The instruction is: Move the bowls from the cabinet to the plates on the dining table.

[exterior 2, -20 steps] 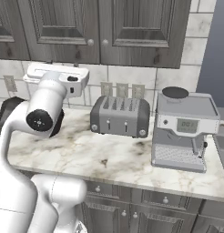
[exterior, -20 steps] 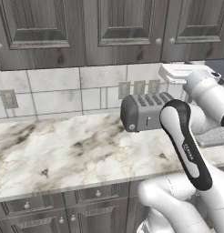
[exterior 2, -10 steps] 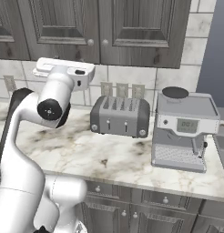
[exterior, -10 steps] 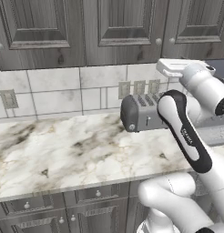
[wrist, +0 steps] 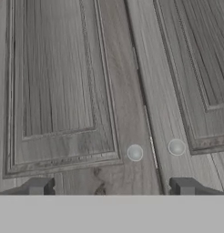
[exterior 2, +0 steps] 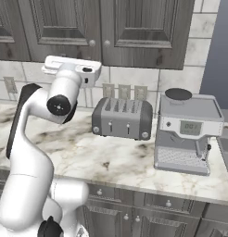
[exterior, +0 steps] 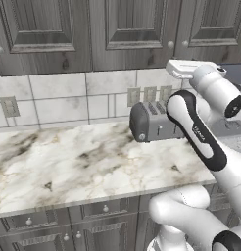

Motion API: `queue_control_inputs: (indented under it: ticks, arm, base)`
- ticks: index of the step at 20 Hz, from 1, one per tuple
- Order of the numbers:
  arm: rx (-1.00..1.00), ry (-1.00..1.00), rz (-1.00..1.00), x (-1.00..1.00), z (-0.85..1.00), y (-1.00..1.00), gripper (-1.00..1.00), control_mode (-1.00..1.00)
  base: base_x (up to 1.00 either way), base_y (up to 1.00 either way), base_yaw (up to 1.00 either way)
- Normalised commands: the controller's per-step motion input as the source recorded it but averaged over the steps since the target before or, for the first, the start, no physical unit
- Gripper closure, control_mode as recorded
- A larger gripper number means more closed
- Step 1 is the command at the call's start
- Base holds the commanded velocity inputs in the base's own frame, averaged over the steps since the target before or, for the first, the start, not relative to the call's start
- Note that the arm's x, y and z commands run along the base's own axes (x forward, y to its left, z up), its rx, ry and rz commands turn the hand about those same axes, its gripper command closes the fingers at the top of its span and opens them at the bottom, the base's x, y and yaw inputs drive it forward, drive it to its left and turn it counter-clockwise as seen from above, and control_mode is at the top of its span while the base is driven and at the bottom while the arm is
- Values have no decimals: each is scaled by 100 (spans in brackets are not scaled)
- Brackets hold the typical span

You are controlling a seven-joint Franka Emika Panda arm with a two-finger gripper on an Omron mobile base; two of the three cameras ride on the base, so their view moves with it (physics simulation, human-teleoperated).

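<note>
Jaws wide apart — facing the shut cabinet (wrist: 109,91) doors' two knobs (wrist: 134,152).

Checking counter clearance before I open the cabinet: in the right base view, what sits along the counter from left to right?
Robot arm → toaster → coffee machine.

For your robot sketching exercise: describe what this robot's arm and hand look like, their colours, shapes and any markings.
The arm is made of glossy white, rounded tube-like links with dark, near-black joint sections. One dark curved section carries small white lettering, too small to read. A round dark cap marks a joint. The hand sits on a flat white block and ends in two small, dark grey, squared fingertips. No cables show.
</note>
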Motion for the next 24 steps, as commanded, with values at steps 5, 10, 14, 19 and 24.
queue_control_inputs:
  ticks: [5,10,14,19,24]
  arm:
    - [0,0,0,8,14,-3,-100,-100]
    - [0,0,0,4,25,0,-100,-100]
    - [0,0,0,12,5,0,-100,-100]
    - [0,0,0,28,0,0,-100,-100]
    - [0,0,0,33,0,-2,-100,-100]
  base:
    - [0,0,0]
    - [0,0,0]
    - [0,0,0]
    - [0,0,0]
    - [0,0,0]
